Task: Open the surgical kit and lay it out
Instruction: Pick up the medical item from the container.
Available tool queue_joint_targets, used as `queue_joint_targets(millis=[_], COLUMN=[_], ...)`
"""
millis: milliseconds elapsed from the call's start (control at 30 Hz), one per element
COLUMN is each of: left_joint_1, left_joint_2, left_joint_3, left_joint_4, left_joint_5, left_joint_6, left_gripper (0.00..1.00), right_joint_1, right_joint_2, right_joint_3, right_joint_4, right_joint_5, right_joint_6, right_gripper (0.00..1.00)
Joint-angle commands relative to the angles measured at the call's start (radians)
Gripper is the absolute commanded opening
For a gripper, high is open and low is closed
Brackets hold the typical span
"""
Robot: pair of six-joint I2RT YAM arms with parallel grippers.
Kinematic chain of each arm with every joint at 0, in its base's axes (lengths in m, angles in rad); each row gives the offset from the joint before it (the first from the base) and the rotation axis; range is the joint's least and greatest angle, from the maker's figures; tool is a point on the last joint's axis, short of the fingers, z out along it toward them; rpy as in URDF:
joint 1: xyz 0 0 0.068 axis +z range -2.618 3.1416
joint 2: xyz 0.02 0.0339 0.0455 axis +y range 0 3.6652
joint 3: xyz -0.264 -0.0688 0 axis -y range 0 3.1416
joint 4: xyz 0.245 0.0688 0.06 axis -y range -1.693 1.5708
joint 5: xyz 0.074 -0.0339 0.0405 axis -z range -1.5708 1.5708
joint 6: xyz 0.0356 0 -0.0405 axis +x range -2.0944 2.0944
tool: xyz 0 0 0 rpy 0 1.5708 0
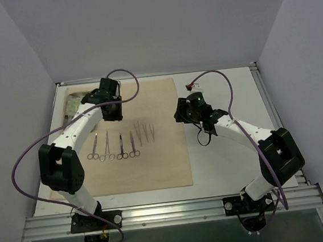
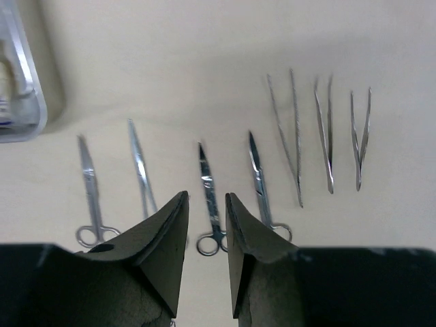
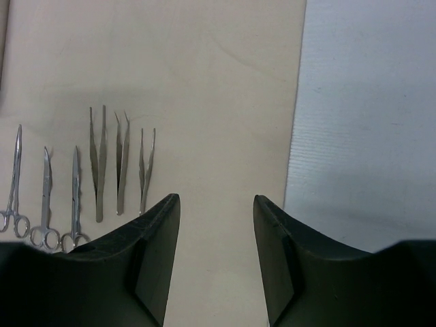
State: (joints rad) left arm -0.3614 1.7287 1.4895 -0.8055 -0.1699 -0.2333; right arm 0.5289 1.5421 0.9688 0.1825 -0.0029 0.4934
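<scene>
The surgical kit is already unwrapped: its beige cloth wrap (image 1: 154,162) lies flat as a large sheet on the left half of the counter (image 1: 227,92), and most of the contents are set out on it. At the far left corner of the sheet sits the steel tray (image 2: 20,75), with something pale still inside it that is too blurred to identify. Just right of the tray, and above the sheet, hangs the left end effector (image 2: 206,204), its fingers parted by a narrow gap and holding nothing. Below it run four scissor-like instruments (image 2: 208,197) in a row, ring handles toward the arms, tips pointing away, each apart from its neighbour. Right of them lie three tweezers (image 2: 325,136), side by side and also not touching. Further right, over the sheet's right edge where cloth gives way to bare counter, the right end effector (image 3: 216,225) hovers with its fingers set well apart, empty too.

The step in hand looks like fetching what remains in the tray. To do it well, the left arm should approach the tray from above, keep clear of the nearest scissors so the row stays straight, and set each item down on open cloth, spaced like the rest. The free area right of the tweezers suits that.
</scene>
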Motion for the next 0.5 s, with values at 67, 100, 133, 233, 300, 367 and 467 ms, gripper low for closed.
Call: queue_joint_targets(millis=[67,100,133,233,300,367,467], left_joint_1=[0.192,0.244,0.272,0.392,0.447,0.509,0.553], left_joint_2=[-0.119,-0.126,-0.133,-0.126,-0.1,-0.051,0.012], left_joint_3=[0.077,0.08,0.081,0.091,0.106,0.115,0.136], left_joint_4=[0.0,0.005,0.008,0.025,0.029,0.032,0.042], left_joint_5=[0.07,0.081,0.087,0.107,0.095,0.078,0.083], left_joint_6=[0.095,0.116,0.132,0.221,0.291,0.324,0.364], left_gripper=[0.37,0.37,0.37,0.43,0.43,0.42,0.41], right_joint_1=[-0.007,-0.007,-0.007,-0.009,-0.009,-0.01,-0.013], right_joint_2=[-0.073,-0.076,-0.083,-0.085,-0.077,-0.051,-0.005], right_joint_3=[0.048,0.048,0.047,0.033,0.028,0.041,0.054], right_joint_4=[-0.041,-0.046,-0.049,-0.038,-0.031,-0.026,-0.011], right_joint_5=[-0.023,-0.022,-0.019,-0.011,-0.011,-0.012,-0.017], right_joint_6=[-0.049,-0.059,-0.064,-0.079,-0.085,-0.096,-0.105], right_gripper=[0.43,0.44,0.44,0.44,0.44,0.44,0.44])
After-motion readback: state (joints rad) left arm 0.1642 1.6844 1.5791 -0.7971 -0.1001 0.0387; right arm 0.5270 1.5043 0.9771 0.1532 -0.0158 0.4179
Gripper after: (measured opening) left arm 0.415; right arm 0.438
